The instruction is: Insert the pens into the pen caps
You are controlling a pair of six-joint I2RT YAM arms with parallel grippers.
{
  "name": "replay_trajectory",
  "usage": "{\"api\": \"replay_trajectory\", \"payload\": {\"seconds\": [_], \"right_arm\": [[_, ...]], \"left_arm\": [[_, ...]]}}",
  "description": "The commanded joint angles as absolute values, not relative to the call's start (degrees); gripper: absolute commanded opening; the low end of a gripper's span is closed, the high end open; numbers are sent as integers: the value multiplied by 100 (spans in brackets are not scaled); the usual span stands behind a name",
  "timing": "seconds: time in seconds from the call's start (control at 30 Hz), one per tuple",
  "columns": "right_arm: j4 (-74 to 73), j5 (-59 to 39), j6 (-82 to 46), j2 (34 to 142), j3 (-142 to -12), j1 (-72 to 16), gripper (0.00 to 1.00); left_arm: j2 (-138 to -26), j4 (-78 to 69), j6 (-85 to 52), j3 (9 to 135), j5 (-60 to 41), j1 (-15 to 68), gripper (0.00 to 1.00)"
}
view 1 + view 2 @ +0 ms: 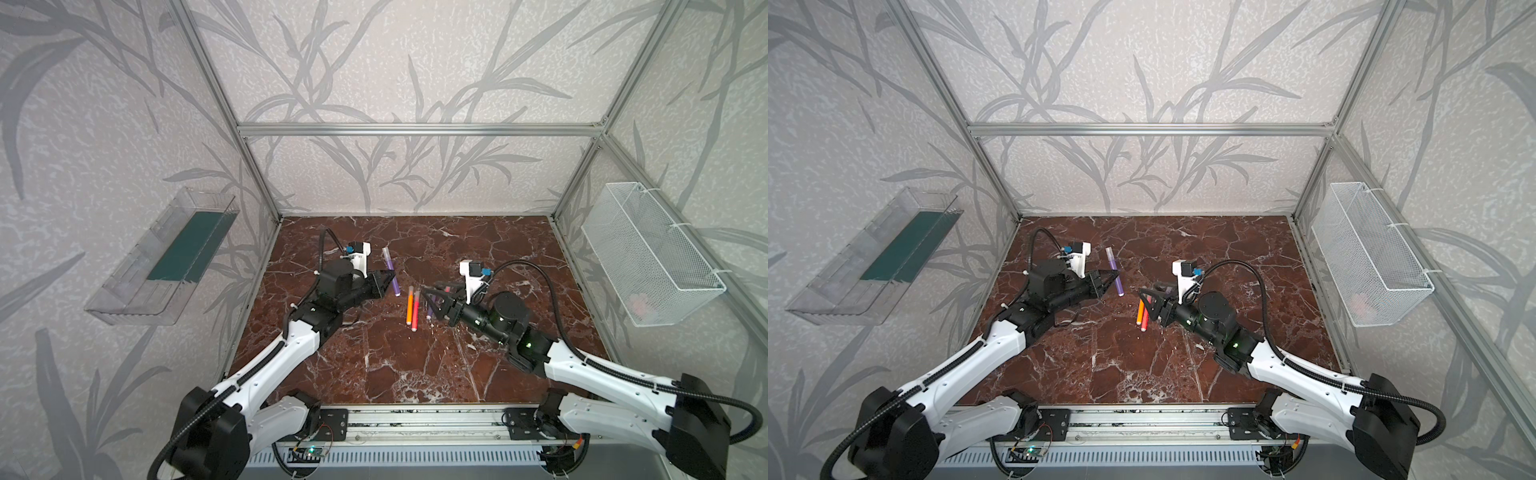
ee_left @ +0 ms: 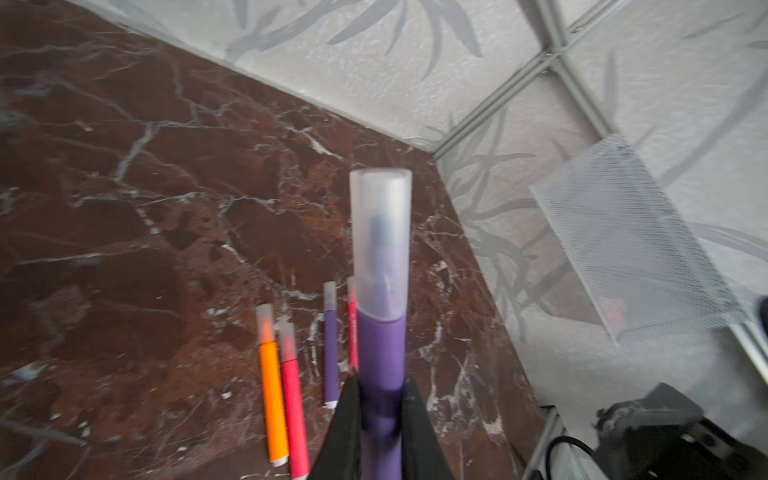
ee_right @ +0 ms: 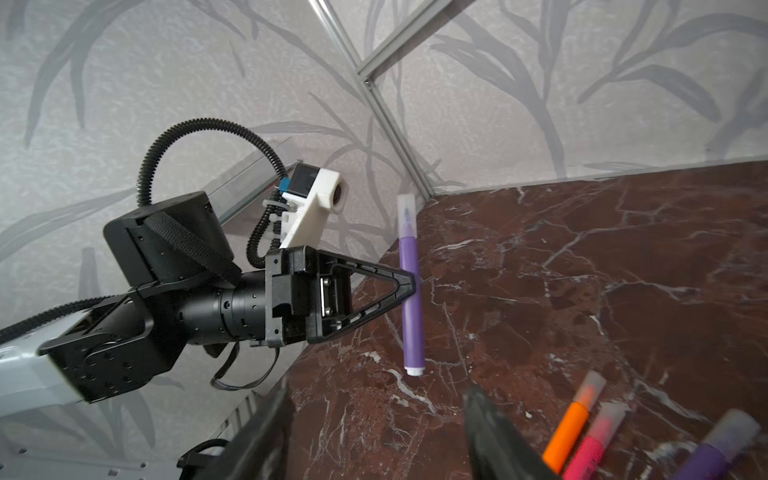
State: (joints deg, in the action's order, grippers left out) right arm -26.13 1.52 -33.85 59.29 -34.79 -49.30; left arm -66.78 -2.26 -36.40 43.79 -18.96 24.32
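Left end effector (image 1: 390, 279) clamped on purple pen (image 2: 380, 345) mid-barrel, cap (image 2: 380, 241) fully on. Right end effector (image 3: 378, 399) spread wide, empty, above the capped pens (image 1: 409, 305) on the desk (image 1: 415, 374). I'd lay the purple pen flat beside them before releasing; it may roll.

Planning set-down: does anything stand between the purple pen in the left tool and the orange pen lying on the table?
Nothing visible: only bare marble separates the held purple pen from the orange pen.

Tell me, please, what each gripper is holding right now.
Left gripper: closed on the purple pen.
Right gripper: open, holding nothing.
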Motion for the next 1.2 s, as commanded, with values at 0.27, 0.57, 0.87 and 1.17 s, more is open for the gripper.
{"api": "replay_trajectory", "payload": {"seconds": [0.27,0.57,0.87,1.17], "right_arm": [[1239,3660,-2307,5769,-4568,-4122,100],[72,3652,-719,5535,-3603,-2646,99],[-665,3255,-316,5880,-3174,-1485,99],[-2504,3224,-97,7612,-2796,-1247,99]], "left_arm": [[-9619,1920,-3351,5553,-195,2753,0],[-10082,2123,-3350,6018,-401,2932,0],[-10278,2301,-3086,6304,-518,2931,99],[-8070,3346,-3294,6631,1382,2840,99]]}}
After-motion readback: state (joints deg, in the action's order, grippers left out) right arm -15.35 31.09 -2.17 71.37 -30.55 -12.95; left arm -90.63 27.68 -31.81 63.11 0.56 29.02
